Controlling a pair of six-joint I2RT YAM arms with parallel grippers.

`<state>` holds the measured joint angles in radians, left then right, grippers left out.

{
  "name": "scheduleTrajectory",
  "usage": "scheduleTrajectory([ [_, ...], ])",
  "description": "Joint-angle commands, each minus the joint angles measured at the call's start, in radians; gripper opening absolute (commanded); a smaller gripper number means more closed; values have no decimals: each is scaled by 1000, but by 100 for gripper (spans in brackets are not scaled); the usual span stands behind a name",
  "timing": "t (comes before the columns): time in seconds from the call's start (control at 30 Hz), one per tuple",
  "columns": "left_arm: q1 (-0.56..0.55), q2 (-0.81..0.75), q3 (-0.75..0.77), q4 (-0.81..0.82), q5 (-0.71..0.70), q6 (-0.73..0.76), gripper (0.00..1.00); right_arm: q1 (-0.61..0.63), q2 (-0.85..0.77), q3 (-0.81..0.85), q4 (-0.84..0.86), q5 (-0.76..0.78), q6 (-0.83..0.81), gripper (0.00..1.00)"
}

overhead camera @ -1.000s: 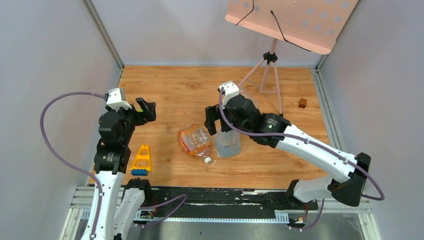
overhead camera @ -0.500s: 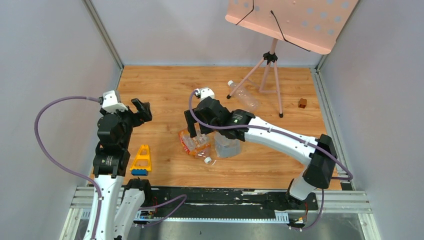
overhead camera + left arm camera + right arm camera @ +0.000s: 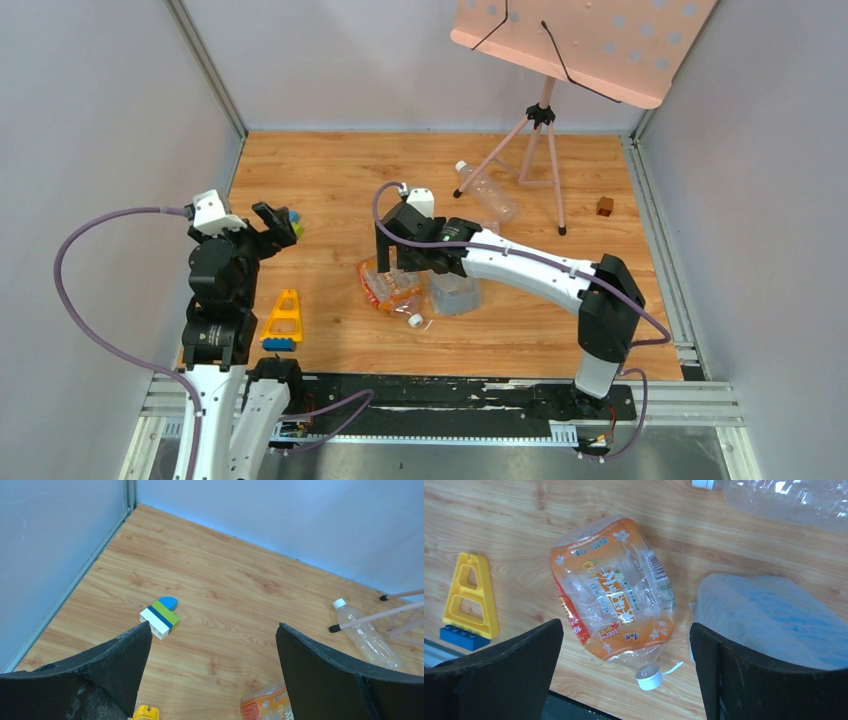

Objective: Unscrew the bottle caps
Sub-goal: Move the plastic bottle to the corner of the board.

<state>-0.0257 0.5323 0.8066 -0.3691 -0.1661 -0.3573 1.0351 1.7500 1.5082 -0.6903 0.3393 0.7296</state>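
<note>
A crushed orange-labelled bottle (image 3: pixel 390 282) lies on the wood table with its white cap (image 3: pixel 414 321) pointing to the near edge. In the right wrist view the bottle (image 3: pixel 611 592) and cap (image 3: pixel 649 676) lie between the fingers. My right gripper (image 3: pixel 392 262) is open and empty, hovering over this bottle (image 3: pixel 625 630). A clear bottle (image 3: pixel 490 195) with a white cap (image 3: pixel 461 166) lies at the back; its cap also shows in the left wrist view (image 3: pixel 339 603). My left gripper (image 3: pixel 280 222) is open and empty at the left (image 3: pixel 214 627).
A clear bluish container (image 3: pixel 455 292) stands just right of the orange bottle. A yellow triangle toy (image 3: pixel 284 317) lies on a blue brick near the left arm. A striped block stack (image 3: pixel 160 616) lies ahead of the left gripper. A pink tripod stand (image 3: pixel 540 115) and a brown cube (image 3: pixel 604 206) are at the back right.
My right gripper has swung left from above the clear container to above the orange bottle. My left arm has drawn back to the left, uncovering the striped block stack.
</note>
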Motion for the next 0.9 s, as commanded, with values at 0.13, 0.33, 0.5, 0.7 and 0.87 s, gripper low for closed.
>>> scheduleTrajectory([
  [0.13,1,-13,13,4,-36,4,100,-1,142,119,-118,45,83,100],
  [0.33,2,5,14,0,-30,-4,100,-9,189,120,-187,127,95,100],
  [0.5,1,34,25,-1,-30,-9,100,-30,186,69,-202,138,99,100],
  [0.7,1,57,34,-2,-25,-15,100,-32,183,50,-212,125,96,100],
  [0.87,1,68,37,-1,-15,-26,100,-31,177,82,-182,13,55,100],
])
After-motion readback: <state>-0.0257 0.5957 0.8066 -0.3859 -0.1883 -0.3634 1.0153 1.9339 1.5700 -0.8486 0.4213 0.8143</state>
